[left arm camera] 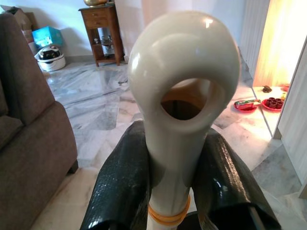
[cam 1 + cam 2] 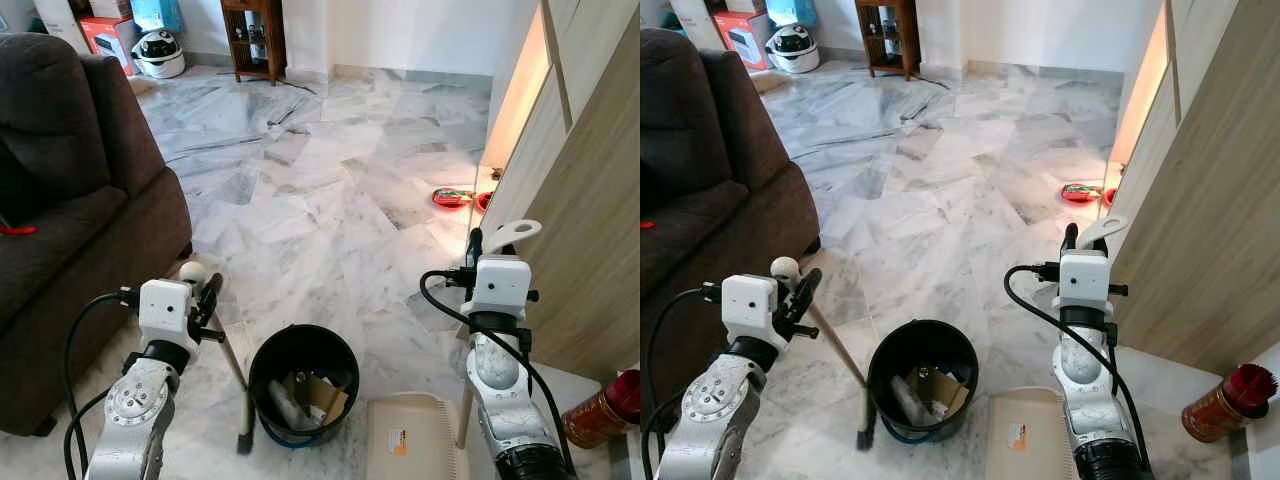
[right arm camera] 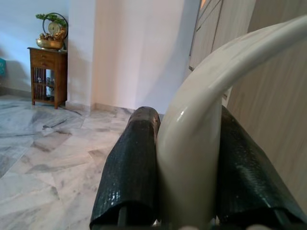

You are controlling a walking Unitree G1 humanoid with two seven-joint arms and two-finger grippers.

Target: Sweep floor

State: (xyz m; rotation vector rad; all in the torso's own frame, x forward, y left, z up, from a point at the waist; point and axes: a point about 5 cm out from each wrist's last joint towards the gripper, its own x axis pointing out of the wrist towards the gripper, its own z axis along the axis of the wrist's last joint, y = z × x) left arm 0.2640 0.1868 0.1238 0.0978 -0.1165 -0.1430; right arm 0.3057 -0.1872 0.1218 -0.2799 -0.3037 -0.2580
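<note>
Left eye view: left pincer (image 2: pixel 205 295) is clamped on the broom handle (image 2: pixel 228 345), just below its rounded cream top; the handle slants down to the broom head (image 2: pixel 245 440) resting on the marble floor (image 2: pixel 330 190) just beside the black bin (image 2: pixel 303 385). Bin sits between the two arms, holding cardboard scraps and crumpled paper. Right pincer (image 2: pixel 473 252) is clamped on the dustpan handle (image 2: pixel 510 235), which stands upright with its looped end above the fingers; the cream dustpan (image 2: pixel 415 438) sits on the floor just right of the bin. Left wrist view shows both black fingers (image 1: pixel 122 182) pressed against the cream handle end with its hanging hole; an orange ring circles the shaft lower down. Right wrist view shows the fingers (image 3: pixel 129 167) tight on the curved cream handle. Brown sofa (image 2: pixel 70 200) is on the robot's left, wood-grain cabinet (image 2: pixel 590 220) on its right, with a red tin (image 2: pixel 598 410) at its foot. Red plates (image 2: pixel 452 197) lie on the floor by the lit gap further ahead. Wooden side table (image 2: pixel 255 38) stands at the far wall, with a white appliance (image 2: pixel 160 52) and boxes near it.
</note>
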